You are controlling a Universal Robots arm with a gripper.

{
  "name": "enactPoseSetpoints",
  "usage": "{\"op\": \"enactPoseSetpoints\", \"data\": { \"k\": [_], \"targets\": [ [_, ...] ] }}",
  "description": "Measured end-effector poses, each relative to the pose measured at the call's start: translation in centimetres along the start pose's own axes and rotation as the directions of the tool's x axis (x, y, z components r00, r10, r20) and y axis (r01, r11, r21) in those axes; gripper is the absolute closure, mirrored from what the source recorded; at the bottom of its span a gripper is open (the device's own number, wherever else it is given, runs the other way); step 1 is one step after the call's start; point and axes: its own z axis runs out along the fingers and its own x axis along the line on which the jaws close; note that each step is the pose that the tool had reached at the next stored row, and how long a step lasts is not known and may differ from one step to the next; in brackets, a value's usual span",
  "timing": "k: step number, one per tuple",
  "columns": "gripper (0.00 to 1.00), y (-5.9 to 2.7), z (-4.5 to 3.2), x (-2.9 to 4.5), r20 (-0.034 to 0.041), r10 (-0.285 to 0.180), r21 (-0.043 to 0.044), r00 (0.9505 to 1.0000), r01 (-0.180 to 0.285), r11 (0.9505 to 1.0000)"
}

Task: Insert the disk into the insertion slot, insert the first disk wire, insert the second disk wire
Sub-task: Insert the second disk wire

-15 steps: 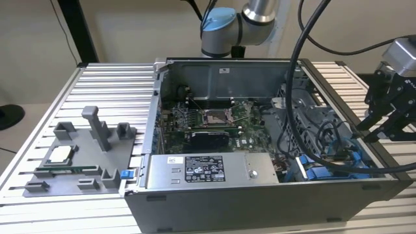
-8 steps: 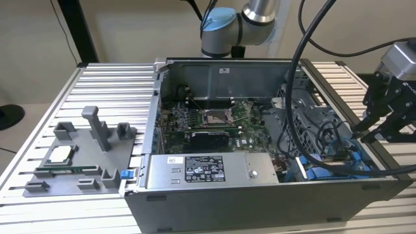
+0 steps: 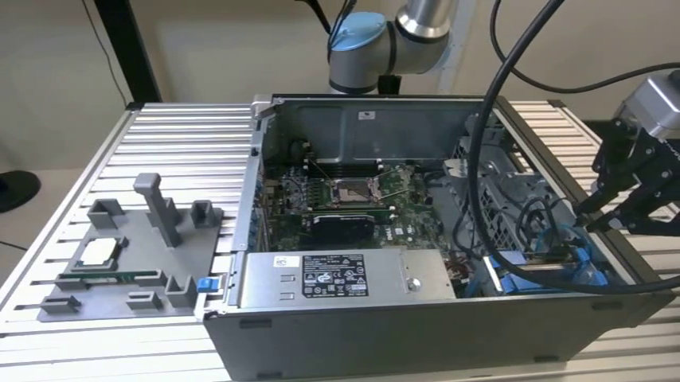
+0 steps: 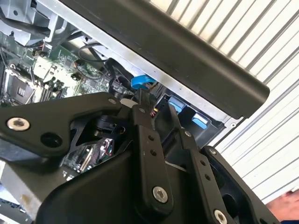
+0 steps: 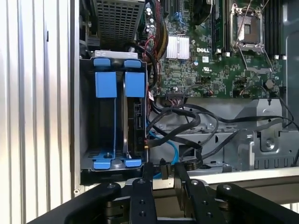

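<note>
**Operator:** Report the exterior view.

**Arm:** My gripper (image 3: pixel 595 223), black and angular, hangs over the open computer case (image 3: pixel 425 318) at the exterior view's right. Just below it, the disk (image 3: pixel 531 265) lies in that corner of the case, framed in bright blue plastic. A boxy grey power supply (image 3: pixel 340 278) with a white sticker runs along the near wall. The green motherboard (image 3: pixel 351 203) lies behind it. A grey plastic parts tray (image 3: pixel 117 270) rests on the ribbed aluminium table (image 3: pixel 181 143), to the exterior view's left of the case.

**Operator:** Second wrist view?

**Arm:** My gripper's matt black body carries bright screw heads. It sits close to a curved blue cable (image 4: pixel 141 81), under the case's dark, smooth rim.

**Operator:** First wrist view?

**Arm:** The disk stands edge-on in the insertion slot (image 5: pixel 86 140), a dark rectangular bay. Two square blue tabs (image 5: pixel 105 84) cap one end of the bay. Glossy black cables (image 5: pixel 196 121) and a thin blue cable (image 5: pixel 174 151) loop beside it. My gripper sits at the bay's other end.

**Operator:** Gripper state?

**Arm:** It is released.
</note>
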Motion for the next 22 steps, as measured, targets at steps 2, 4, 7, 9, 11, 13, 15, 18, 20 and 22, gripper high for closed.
{"op": "enactPoseSetpoints", "data": {
  "k": [2,4,7,9,11,13,15,18,20,22],
  "targets": [
    [0.00,0.00,0.02,0.01,0.0007,0.000,0.0000,1.0000,0.000,1.0000],
    [0.00,0.00,0.03,0.02,0.0016,0.000,0.0000,1.0000,0.000,1.0000],
    [0.00,0.00,0.04,0.04,0.0091,0.000,-0.0002,1.0000,0.000,1.0000],
    [0.00,-0.01,0.06,0.11,0.0136,0.003,0.0004,0.9999,-0.003,1.0000],
    [0.00,-0.02,0.09,0.20,0.0177,0.008,0.0012,0.9998,-0.008,1.0000],
    [0.00,-0.02,0.12,0.29,0.0214,0.012,0.0020,0.9997,-0.012,0.9999],
    [0.00,-0.03,0.17,0.35,0.0265,0.016,0.0027,0.9995,-0.016,0.9999],
    [0.00,-0.04,0.29,0.41,0.0428,0.023,0.0036,0.9988,-0.023,0.9997],
    [0.00,-0.05,0.37,0.43,0.0571,0.027,0.0038,0.9980,-0.027,0.9996],
    [0.00,-0.05,0.44,0.45,0.0700,0.030,0.0039,0.9971,-0.030,0.9995]
  ]
}}
